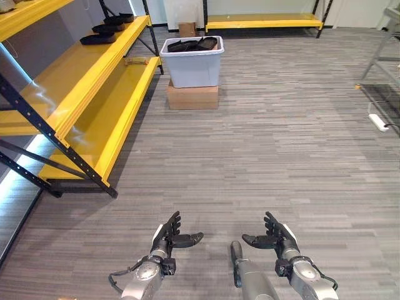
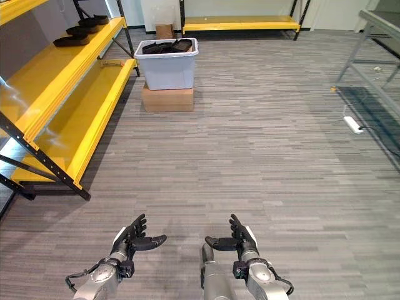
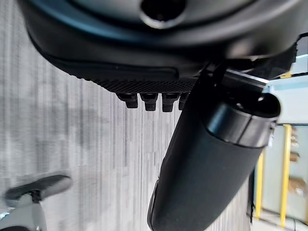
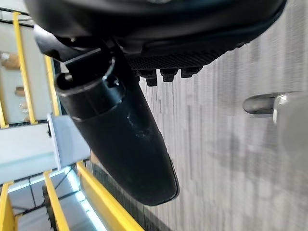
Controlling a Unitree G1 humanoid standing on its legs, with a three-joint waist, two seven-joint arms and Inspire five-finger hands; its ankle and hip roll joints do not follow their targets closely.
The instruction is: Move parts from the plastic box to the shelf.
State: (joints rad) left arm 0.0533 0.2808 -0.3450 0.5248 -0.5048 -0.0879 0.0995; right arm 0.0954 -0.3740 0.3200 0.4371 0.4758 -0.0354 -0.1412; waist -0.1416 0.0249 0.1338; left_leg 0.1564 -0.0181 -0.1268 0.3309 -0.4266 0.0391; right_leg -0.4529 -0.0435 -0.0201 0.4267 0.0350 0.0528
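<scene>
A pale plastic box (image 1: 192, 62) stands on a cardboard carton (image 1: 192, 96) far ahead, with several black parts (image 1: 192, 44) lying in it. More black parts (image 1: 106, 29) rest on the middle level of the yellow shelf (image 1: 81, 69) at the left. My left hand (image 1: 167, 236) and right hand (image 1: 275, 236) hover well above the floor near me, both open and holding nothing, thumbs pointing toward each other. In the wrist views the left hand's thumb (image 3: 211, 159) and the right hand's thumb (image 4: 120, 139) stretch straight out over bare floor.
Grey plank flooring stretches between me and the box. A second low yellow shelf (image 1: 264, 22) runs along the back wall. A grey metal frame (image 1: 384, 50) and a white power strip (image 1: 378, 121) lie at the right. A small carton (image 1: 187, 29) sits behind the box.
</scene>
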